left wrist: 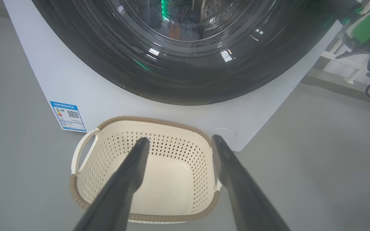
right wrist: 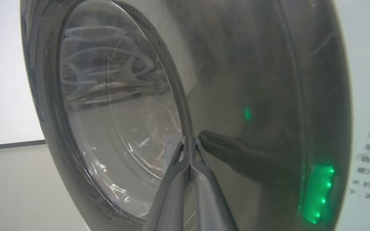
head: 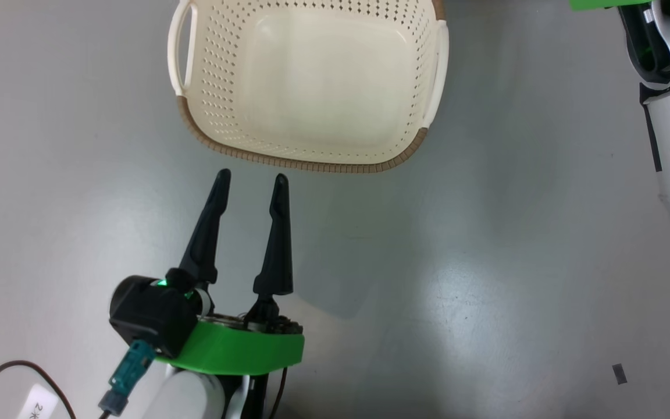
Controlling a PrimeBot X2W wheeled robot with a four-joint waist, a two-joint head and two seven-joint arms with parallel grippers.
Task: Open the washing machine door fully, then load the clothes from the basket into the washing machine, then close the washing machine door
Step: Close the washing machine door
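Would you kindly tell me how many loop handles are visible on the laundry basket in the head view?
2. On the basket, the left handle is at the head view's upper left and the right handle on the opposite side. The far rim is cut off.

Setting: bare laundry test space. Evidence: white washing machine [left wrist: 85, 96] with blue label sticker [left wrist: 67, 116], standing on glossy grey floor [head: 486, 262]. Perforated basket [head: 306, 166] set before it.

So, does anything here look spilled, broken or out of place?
Nothing stands out. The basket sits upright and empty on the floor before the washing machine, with nothing spilled around it. The washing machine door shows no cracks; the shut right end effector rests its tips at the black rim.
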